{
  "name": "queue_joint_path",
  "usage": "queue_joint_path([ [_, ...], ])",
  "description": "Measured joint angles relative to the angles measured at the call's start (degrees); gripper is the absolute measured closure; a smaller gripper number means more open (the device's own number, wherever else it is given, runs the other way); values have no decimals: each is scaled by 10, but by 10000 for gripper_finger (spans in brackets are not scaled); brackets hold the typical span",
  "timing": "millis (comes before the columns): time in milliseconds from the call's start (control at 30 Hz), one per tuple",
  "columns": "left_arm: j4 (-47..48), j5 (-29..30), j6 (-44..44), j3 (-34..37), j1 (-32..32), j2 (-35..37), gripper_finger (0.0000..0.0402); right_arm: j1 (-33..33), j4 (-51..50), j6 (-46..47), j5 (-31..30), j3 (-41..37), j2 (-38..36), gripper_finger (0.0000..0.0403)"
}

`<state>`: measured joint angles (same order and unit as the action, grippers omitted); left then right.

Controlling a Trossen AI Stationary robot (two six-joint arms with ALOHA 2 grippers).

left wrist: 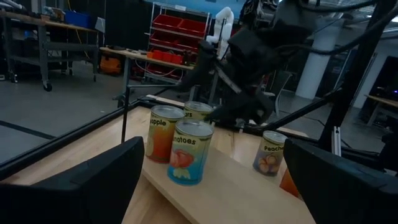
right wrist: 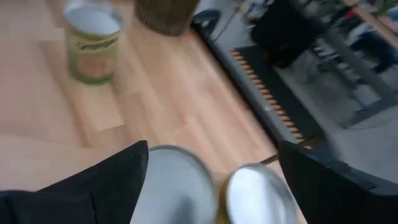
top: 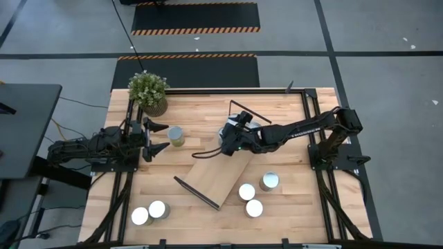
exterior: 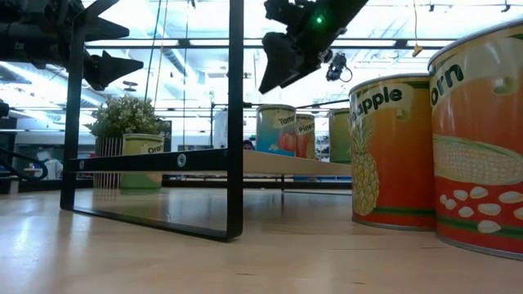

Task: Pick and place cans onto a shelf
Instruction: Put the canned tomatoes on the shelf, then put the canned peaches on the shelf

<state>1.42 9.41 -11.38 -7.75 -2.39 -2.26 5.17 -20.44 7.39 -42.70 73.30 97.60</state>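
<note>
Cans (top: 248,191): rigid cylindrical tins, smooth paper-style labels, shiny flat tops. Judged fairly heavy if full, stiff, not fragile, sides somewhat slippery. Best hold looks to be across the round wall at mid-height, fingers on opposite sides; the lid gives nothing to pinch.

Where they are, high view: two at about 7 o'clock on the table (top: 201,114), three at about 5 o'clock just off the shelf (top: 218,176), one green-labelled can (top: 176,135) at about 9 o'clock. The shelf lies angled across the table's middle. The left wrist view shows three tins standing on its board: a tomato can (left wrist: 189,151), a pineapple can (left wrist: 163,132) and a partly hidden can (left wrist: 270,152) behind them.

Right hand (top: 232,133) hovers over the shelf's 12 o'clock end, fingers apart and empty, two silver tops directly beneath in its own view. Left hand (top: 156,138) waits at 9 o'clock, spread wide, empty, just beside the green-labelled can.

Hard to make out: in the high view the right arm covers the shelf cans. The right wrist view is blurred; the labels beneath cannot be read. Whether the right fingers touch a can cannot be told. The low view cuts off the nearest cans.
</note>
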Motion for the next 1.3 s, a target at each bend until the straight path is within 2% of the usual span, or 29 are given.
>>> queue_joint_path([
  [133,-3,0,0,0,0,0,10,-7,-1,-2,46,0,0,41],
  [367,-3,0,-4,0,0,0,10,17,23,-70,56,-1,11,41],
  [667,-7,0,-6,1,0,-11,10,19,35,-135,-35,-1,57,41],
  [933,-8,10,-9,0,0,-43,10,21,76,-150,-34,-1,41,41],
  [1100,1,61,-9,0,0,-73,10,23,72,-151,22,23,36,41],
  [1200,2,70,-12,0,0,-100,10,25,25,-150,101,49,35,41],
  [1300,-14,70,-15,0,0,-121,10,37,-15,-134,208,74,35,41],
])
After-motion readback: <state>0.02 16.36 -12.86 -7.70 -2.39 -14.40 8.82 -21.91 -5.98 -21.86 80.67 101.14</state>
